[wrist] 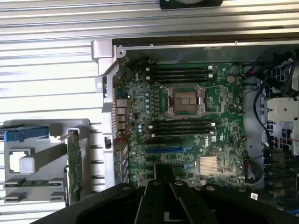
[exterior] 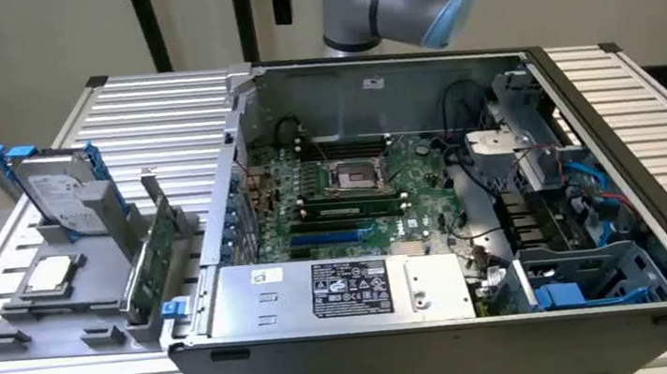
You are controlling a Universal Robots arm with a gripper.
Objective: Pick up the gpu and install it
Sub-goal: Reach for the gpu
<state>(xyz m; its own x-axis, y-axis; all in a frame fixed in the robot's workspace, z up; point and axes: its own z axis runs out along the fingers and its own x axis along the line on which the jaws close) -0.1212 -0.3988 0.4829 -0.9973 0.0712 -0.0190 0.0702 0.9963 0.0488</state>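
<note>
The gpu (exterior: 155,253) is a thin green card standing on its edge in a grey holder (exterior: 65,317), at the exterior view's left, just outside the open computer case (exterior: 452,343). Its silver end bracket rises at the far end. From the wrist camera the gpu (wrist: 73,163) appears edge-on beside the case wall. My gripper (exterior: 282,2) hangs high above the case's back left corner, well clear of the card. In the wrist view its black fingers (wrist: 154,200) meet at the tips over the motherboard (wrist: 187,121); the gripper (wrist: 164,173) is shut and holds nothing.
The holder also carries a silver hard drive with blue rails (exterior: 57,188) and a small square CPU chip (exterior: 50,273). Inside the case lie the empty CPU socket (exterior: 349,178), a blue slot (exterior: 333,237), a power supply (exterior: 333,291) and cabling (exterior: 560,189). A ribbed metal table (exterior: 149,114) surrounds everything.
</note>
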